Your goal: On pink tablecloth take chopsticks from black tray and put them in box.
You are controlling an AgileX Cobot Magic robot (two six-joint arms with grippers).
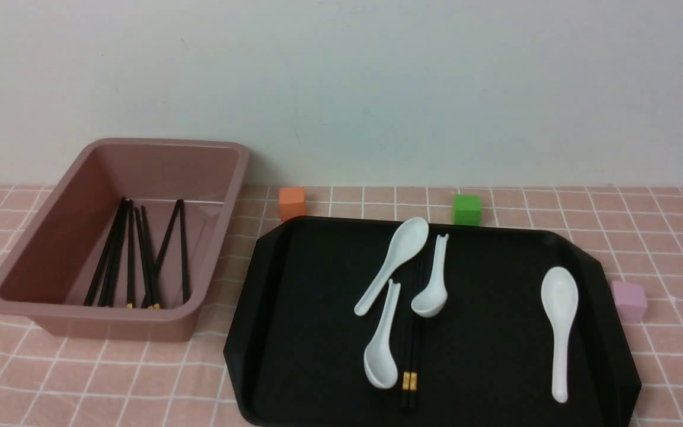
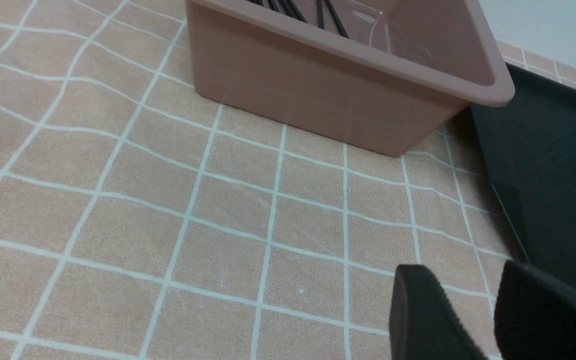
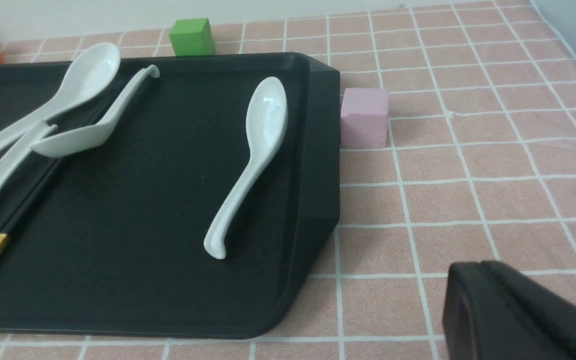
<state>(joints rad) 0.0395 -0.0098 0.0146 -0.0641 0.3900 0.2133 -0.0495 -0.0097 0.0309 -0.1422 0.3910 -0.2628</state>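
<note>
Left gripper (image 2: 460,275): one, jaws parted, nothing between them, over cloth (image 2: 248,170).
Right gripper (image 3: 473,272): one, jaws together, nothing seen held.
Tray (image 3: 318,145): black, near the right gripper, inward of it, toward the left arm.
Spoon (image 3: 266,125): white, in the tray, the nearest spoon to the right gripper.
Chopsticks (image 1: 411,347): one pair, black, gold-banded, farther inward from the right gripper, flat in the tray among three more spoons, one bowl lying across them. Judged light, stiff and slick, hardy but apt to roll or splay. Best hold: both shafts together, on the bare stretch between that bowl and the bands, pinched evenly from the sides. A lift there would probably have nudged the overlying spoon, itself smooth and chippable.
Box (image 2: 348,50): mauve, beyond the left gripper, well apart from the right; several chopsticks already inside, one pair left to move.
</note>
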